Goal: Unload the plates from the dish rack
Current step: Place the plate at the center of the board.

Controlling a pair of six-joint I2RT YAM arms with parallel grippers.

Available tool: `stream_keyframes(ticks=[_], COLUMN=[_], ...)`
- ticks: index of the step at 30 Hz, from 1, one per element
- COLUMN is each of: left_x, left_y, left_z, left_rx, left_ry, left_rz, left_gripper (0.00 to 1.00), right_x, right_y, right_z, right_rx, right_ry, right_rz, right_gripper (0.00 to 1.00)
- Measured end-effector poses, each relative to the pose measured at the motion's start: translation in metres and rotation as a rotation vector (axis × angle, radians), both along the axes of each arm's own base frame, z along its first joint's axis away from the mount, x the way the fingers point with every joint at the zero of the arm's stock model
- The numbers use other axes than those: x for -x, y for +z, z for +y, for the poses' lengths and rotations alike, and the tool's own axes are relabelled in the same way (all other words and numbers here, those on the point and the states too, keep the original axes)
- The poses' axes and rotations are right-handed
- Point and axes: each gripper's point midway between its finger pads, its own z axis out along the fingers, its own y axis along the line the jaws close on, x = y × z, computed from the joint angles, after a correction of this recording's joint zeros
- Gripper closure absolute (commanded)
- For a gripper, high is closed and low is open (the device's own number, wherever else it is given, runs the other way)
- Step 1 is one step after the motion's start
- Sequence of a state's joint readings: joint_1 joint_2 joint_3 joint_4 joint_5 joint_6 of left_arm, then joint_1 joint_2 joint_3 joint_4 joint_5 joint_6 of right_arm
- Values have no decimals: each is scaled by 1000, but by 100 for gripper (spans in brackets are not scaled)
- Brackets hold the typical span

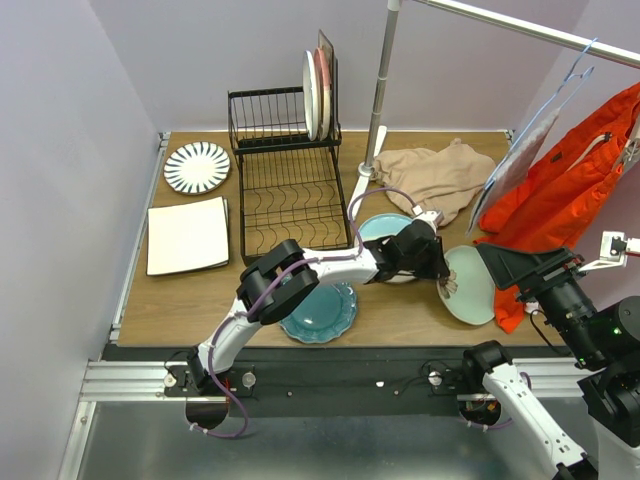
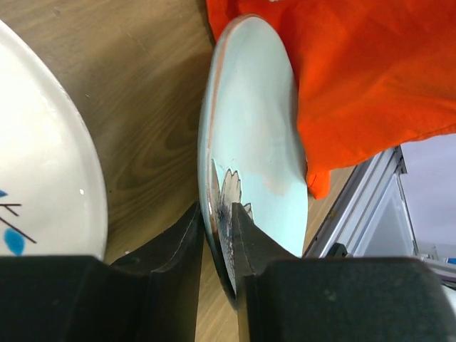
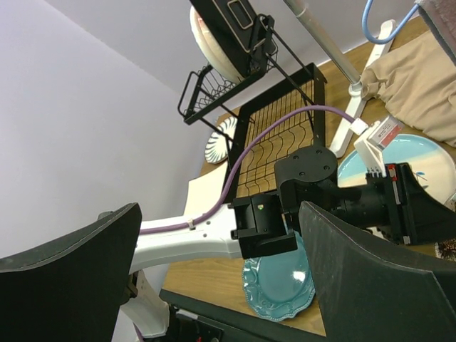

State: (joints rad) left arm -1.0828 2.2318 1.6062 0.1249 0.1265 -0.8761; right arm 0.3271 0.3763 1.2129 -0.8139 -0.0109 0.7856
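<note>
Left wrist view has the green plate (image 2: 256, 135) up on edge, its rim slotted between the fingers of the left gripper (image 2: 216, 214). The jaws stand only a little apart, one finger on each face of the rim. From here I can't tell whether they are pinching it or merely flanking it. The plate's far face leans against the orange cloth (image 2: 370, 71). Whether its lower rim rests on the table (image 2: 149, 107) is hidden.

From above, the plate sits right of centre, its long axis running near to far, and the gripper reaches it from the left rim. I'd judge the clean way out is straight back to the left, along the line of the fingers and without twisting, or the plate may slide off the cloth.

The right gripper (image 3: 219, 210) hangs wide open with nothing in it, over by the near right. A few plates (image 1: 315, 80) stand on edge in the upper basket of the rack (image 1: 285, 190), far back and left of centre. The left arm is the nearer one for those.
</note>
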Motion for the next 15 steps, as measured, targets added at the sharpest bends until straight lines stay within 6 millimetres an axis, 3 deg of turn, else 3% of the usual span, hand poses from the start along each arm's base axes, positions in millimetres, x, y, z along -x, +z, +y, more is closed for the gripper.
stream_keyframes(ticks=[11, 12, 13, 15], left_x=[16, 17, 19, 21], left_y=[-9, -10, -13, -19], left_z=[-2, -2, -1, 1], left_rx=[-14, -18, -24, -36], left_ry=[-18, -18, -16, -8], left_rz=[11, 12, 13, 18], left_gripper=[61, 59, 47, 47], right_x=[0, 0, 0, 0], right_y=[0, 0, 0, -2], right_z=[0, 0, 0, 0], right_rx=[-1, -1, -2, -2], right_ry=[0, 0, 0, 0], right_rz=[0, 1, 1, 2], right_gripper=[0, 0, 0, 0])
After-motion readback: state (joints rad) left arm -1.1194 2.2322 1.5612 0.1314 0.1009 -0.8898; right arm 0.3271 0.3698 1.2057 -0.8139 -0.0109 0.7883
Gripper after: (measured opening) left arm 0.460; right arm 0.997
